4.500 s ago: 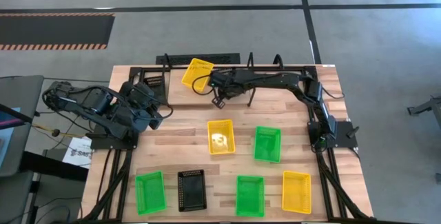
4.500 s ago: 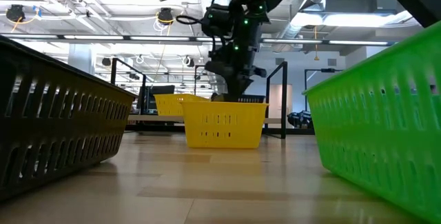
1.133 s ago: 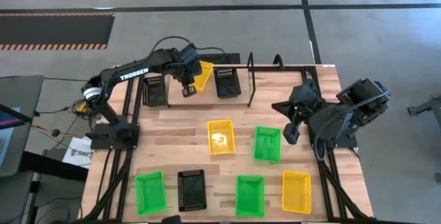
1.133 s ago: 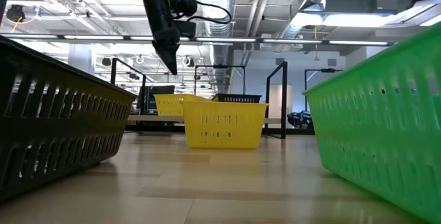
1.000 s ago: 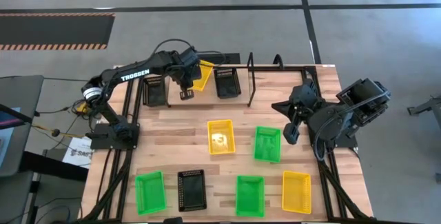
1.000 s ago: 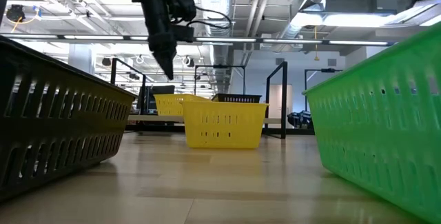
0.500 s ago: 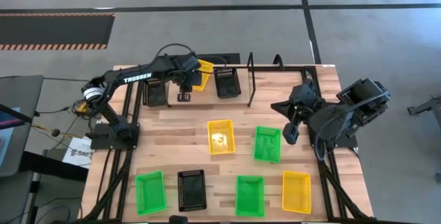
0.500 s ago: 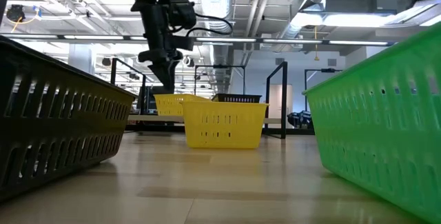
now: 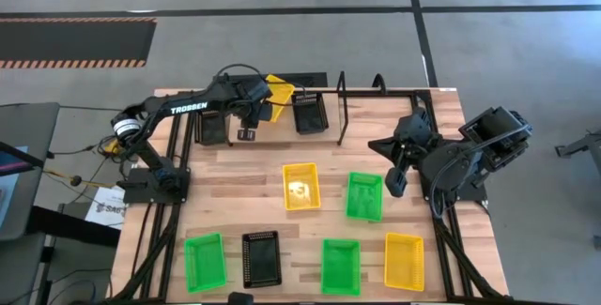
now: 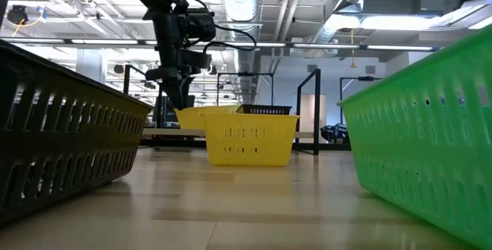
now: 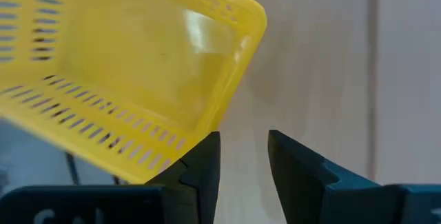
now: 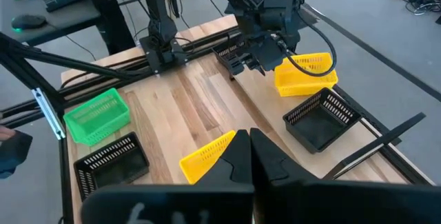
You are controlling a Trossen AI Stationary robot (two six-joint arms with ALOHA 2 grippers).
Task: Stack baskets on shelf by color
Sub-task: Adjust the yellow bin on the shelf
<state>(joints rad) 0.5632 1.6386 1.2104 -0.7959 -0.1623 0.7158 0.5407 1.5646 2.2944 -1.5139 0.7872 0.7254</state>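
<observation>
A yellow basket lies askew on the shelf at the table's far edge, between two black baskets. My left gripper is open and points steeply down just beside the yellow basket's near-left corner, with only bare wood between its fingers. My right gripper is shut and empty, held high over the table's right side. Loose on the table sit two yellow baskets, three green baskets and a black one. My left gripper has one finger right against the yellow basket's rim corner in the left wrist view. I cannot tell whether it touches the corner. Nothing sits between the two fingers.
Black upright loops of the shelf frame stand right of the black basket. In the low view a black basket and a green one fill the near sides. Bare wood lies between the shelf and the loose baskets.
My left gripper has sunk toward the shelf, moved away from the table's left edge and rolled at the wrist. The yellow basket still lies askew on the shelf.
</observation>
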